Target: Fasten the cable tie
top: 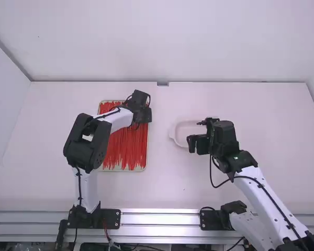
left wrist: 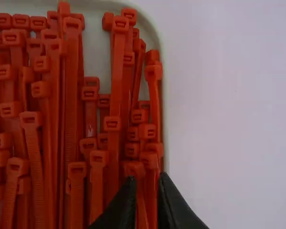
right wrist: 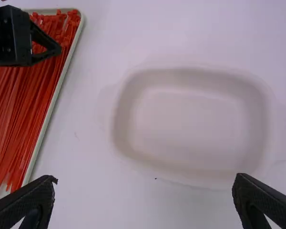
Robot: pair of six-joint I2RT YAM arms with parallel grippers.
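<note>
Several red cable ties [top: 126, 144] lie in a pile on a pale tray [top: 124, 169] left of the table's middle. My left gripper [top: 142, 112] is low over the tray's far right corner. In the left wrist view, the left gripper [left wrist: 145, 179] is shut on one red cable tie [left wrist: 144, 200] at the pile's edge, next to the tray rim [left wrist: 153, 26]. My right gripper [top: 199, 142] hovers over a white dish [top: 179, 129] with nothing in it. In the right wrist view, the right gripper [right wrist: 144, 179] stands wide open above the dish [right wrist: 190, 119].
The right wrist view also has the tray rim [right wrist: 57, 90], the ties [right wrist: 19, 95] and the left gripper [right wrist: 14, 36] off to one side. White walls border the table at the back and left. A metal rail runs along the front edge.
</note>
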